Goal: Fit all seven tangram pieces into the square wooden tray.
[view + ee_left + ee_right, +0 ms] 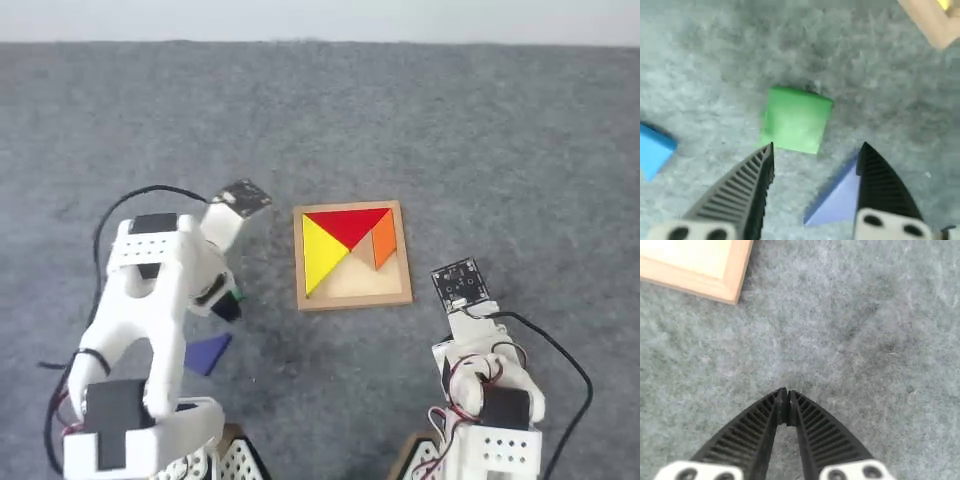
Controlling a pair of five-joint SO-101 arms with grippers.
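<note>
On the desk, left of the tray: the green square (796, 119) lies flat on the grey cover under the left arm, well apart from the square wooden tray (355, 299).
Left hand (817, 146): spread wide and holding nothing, with its fingertips poised at the square's near edge and not touching it.
Right hand (786, 395): pinched shut on nothing, over bare desk near the tray's near right corner.
Tray contents: the red triangle (347, 226), the yellow triangle (320, 252) and the orange piece (384, 243) are seated, and the near part is bare wood.
Loose neighbours: a violet-blue triangle (837, 197) lies just beside the square on its near side, close under one fingertip. A light blue piece (652, 150) sits a little apart.
Step in hand: most likely the pick of the green square.
How to do it well: the left hand should reach slightly farther so its fingers straddle two opposite flat edges — not corners. The square looks a little turned against the jaw line, so a small wrist turn would square the grip. The piece is thin, so the fingers should drop right to the cover before closing.
Watch for: the fingertip by the violet-blue triangle catching it — that could drag both pieces.
</note>
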